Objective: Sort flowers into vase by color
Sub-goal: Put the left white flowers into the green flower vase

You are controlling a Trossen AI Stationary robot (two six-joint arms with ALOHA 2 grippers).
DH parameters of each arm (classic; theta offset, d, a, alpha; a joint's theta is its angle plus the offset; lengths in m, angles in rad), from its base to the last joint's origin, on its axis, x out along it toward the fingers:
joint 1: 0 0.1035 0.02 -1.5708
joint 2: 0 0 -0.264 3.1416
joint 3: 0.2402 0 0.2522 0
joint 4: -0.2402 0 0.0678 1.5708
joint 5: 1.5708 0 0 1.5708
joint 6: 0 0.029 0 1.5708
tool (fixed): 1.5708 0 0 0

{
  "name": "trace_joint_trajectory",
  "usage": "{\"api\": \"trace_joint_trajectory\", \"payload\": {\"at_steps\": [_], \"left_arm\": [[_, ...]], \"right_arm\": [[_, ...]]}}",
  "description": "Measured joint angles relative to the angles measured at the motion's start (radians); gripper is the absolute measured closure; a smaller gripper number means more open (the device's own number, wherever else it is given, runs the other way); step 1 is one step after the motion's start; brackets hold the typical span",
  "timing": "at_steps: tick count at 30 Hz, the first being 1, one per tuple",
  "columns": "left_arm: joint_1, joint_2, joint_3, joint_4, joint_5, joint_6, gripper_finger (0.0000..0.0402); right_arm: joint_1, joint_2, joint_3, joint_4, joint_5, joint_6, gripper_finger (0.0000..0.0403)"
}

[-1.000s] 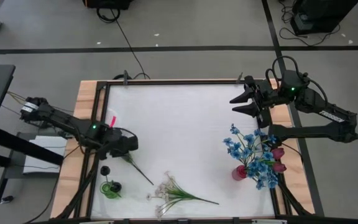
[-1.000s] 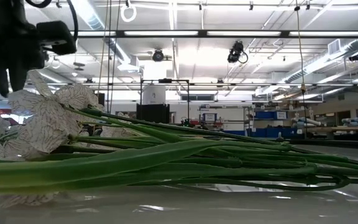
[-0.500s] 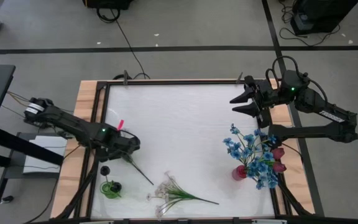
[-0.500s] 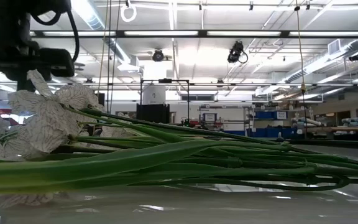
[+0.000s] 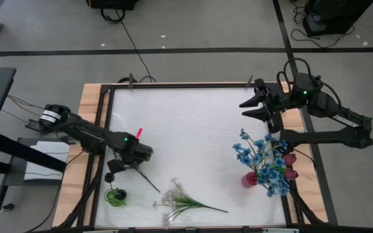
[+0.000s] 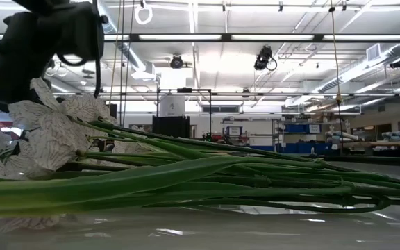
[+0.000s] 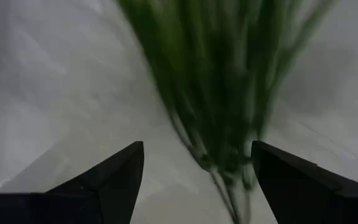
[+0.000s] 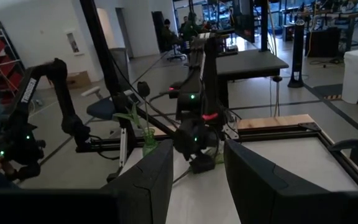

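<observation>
- Advanced since the earlier frame: left end effector (image 5: 146, 154) now sits farther inboard over the bench (image 5: 193, 123).
- Left fingers (image 7: 114, 177) spread wide, holding nothing; white spray (image 5: 183, 202) lies just ahead.
- Right end effector (image 5: 251, 108) open, empty; blue flowers (image 5: 263, 158) in red vase (image 5: 248, 179) nearby.

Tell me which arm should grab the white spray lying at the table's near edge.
Left. Its open claw hangs close to the white spray, and another spray's stems fill its wrist view. The right claw waits at the far right corner, beyond the red vase.
</observation>
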Motion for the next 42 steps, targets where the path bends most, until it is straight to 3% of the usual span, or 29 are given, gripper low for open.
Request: {"api": "trace_joint_trajectory", "payload": {"at_steps": [8, 11, 20, 22, 26, 30, 34, 42], "left_arm": [[0.000, 0.026, -0.059, 0.117, 0.003, -0.006, 0.0126], [0.000, 0.027, -0.060, 0.127, -0.019, 0.012, 0.0174], [-0.007, 0.025, -0.061, 0.164, -0.109, 0.124, 0.0371], [-0.008, 0.009, -0.063, 0.173, -0.133, 0.167, 0.0387], [0.005, -0.026, -0.057, 0.170, -0.223, 0.264, 0.0383], [0.024, -0.091, -0.041, 0.177, -0.414, 0.438, 0.0382], [0.064, -0.178, -0.020, 0.214, -0.531, 0.742, 0.0381], [0.097, -0.376, 0.064, 0.250, -0.524, 1.456, 0.0381]], "right_arm": [[0.000, 0.000, 0.000, 0.000, 0.000, 0.000, 0.0252], [0.000, 0.000, 0.000, 0.000, 0.000, 0.000, 0.0252], [0.000, 0.000, 0.000, 0.002, 0.000, 0.000, 0.0252], [0.000, 0.000, 0.000, 0.002, 0.000, 0.000, 0.0252], [0.000, 0.000, 0.000, 0.002, 0.000, 0.000, 0.0252], [0.000, 0.000, 0.000, 0.004, 0.000, 0.000, 0.0252], [0.000, 0.000, 0.000, 0.006, 0.000, 0.000, 0.0252], [0.000, 0.000, 0.000, 0.008, 0.000, 0.000, 0.0252]]}}
